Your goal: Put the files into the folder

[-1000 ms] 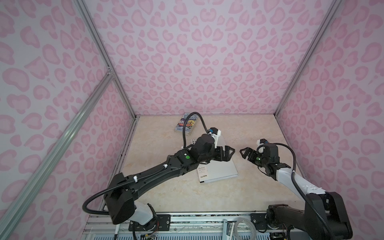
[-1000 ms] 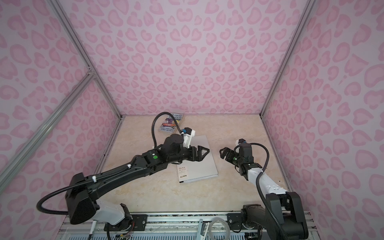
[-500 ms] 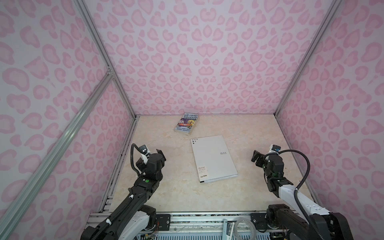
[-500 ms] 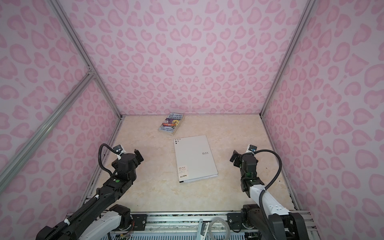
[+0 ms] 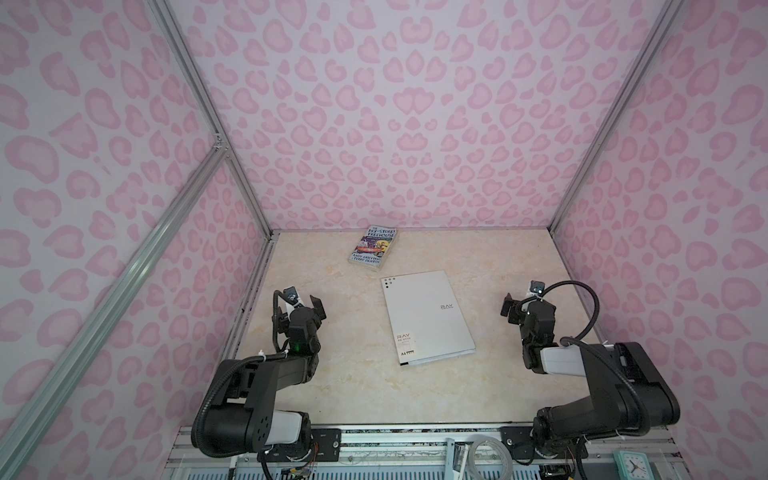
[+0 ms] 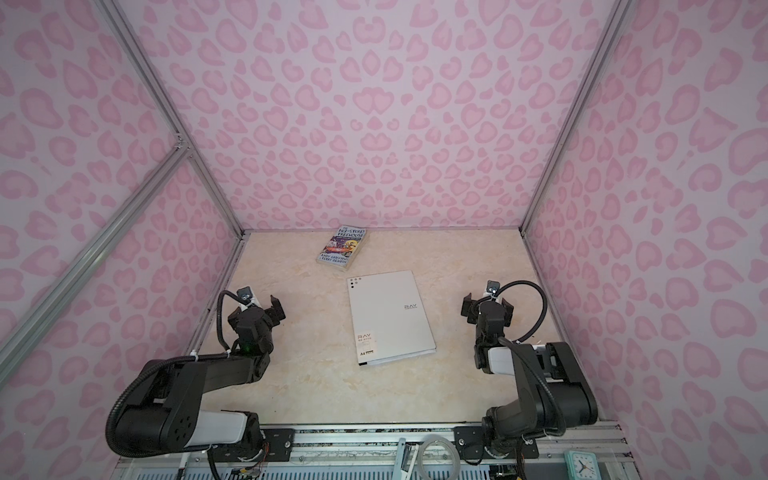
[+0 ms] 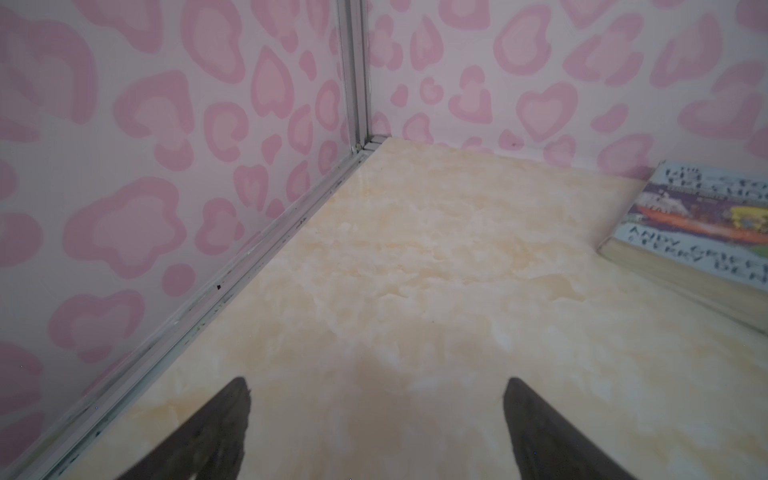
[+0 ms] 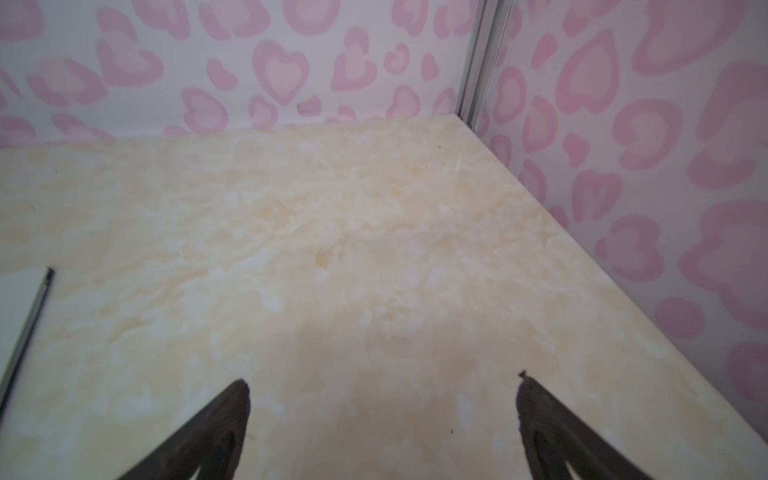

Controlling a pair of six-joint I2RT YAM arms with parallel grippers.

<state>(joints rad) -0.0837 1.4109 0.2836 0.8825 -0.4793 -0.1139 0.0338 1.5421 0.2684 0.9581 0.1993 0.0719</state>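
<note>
Pink heart-patterned walls [image 5: 374, 124] enclosed three sides of the cell, joined by aluminium corner posts [image 5: 582, 166]. They left the cream marble-patterned bench [image 5: 332, 374] open only toward the robot's base rail.

The left arm [image 5: 266, 374] and right arm [image 5: 602, 374] sat on opposite flanks of the bench, well apart from everything on it. This posture read as a parked one, keeping the middle free.

The folder [image 5: 426, 318] lay shut and flat at the centre of the bench in both top views, silver-white cover and "RAY" lettering upward. Its spine side was turned toward the left arm and its long free edge toward the right arm. In the right wrist view only one corner of the folder [image 8: 16, 316] showed, with bare bench beyond it.

No loose sheet showed anywhere, so the files were judged to be inside the closed folder and the task essentially complete.

A colourful paperback book [image 5: 372, 245] lay near the back wall, just behind the folder's dotted corner and apart from it. It was no part of the job and sat clear of both arms' reach paths.

The left claw [image 7: 376, 386] was spread wide and empty above bare bench beside the side wall. The right claw [image 8: 382, 382] was likewise spread and empty. Bare bench lay along every folder edge, the least of it toward the book.
</note>
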